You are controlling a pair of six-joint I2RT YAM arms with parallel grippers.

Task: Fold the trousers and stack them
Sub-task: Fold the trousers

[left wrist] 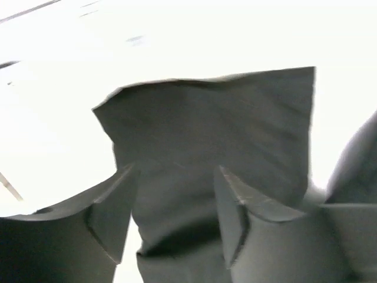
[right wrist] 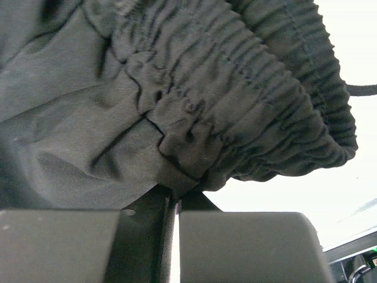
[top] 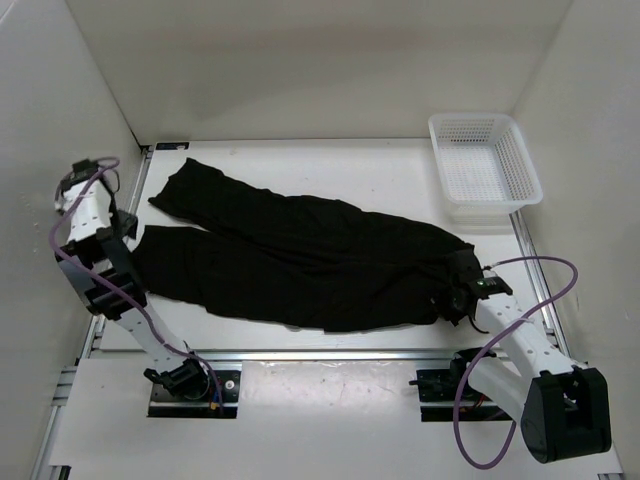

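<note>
We see a large pair of black trousers (top: 300, 265) spread flat across a white table (top: 350, 165), with one robot claw at each end of them. The right claw (top: 462, 296) sits at the waist end. Its two fingers are pressed together on a small fold of the gathered elastic waistband (right wrist: 283, 112). In its own wrist view the ruched cloth bunches up directly above the closed fingertips and fills most of the picture. From this claw the trousers stretch away to its left, with the two long legs lying side by side and parting slightly toward their far ends. The left claw (top: 126, 232) is at that far end, just beside the end of the nearer leg. Its fingers (left wrist: 109, 218) stand apart with a clear gap. In its wrist view the flat leg hem (left wrist: 206, 118) lies in front of and between them, its straight edge pointing away from the claw onto bright white table. We cannot tell whether either finger pad touches the cloth, but the fingers are not pinching it. The end of the other leg lies beyond the left claw, farther from the arm bases. A white mesh basket (top: 483, 160) stands well beyond the right claw, near the back right corner of the table and apart from the trousers. A purple cable (top: 560, 275) loops out just behind the right claw.
</note>
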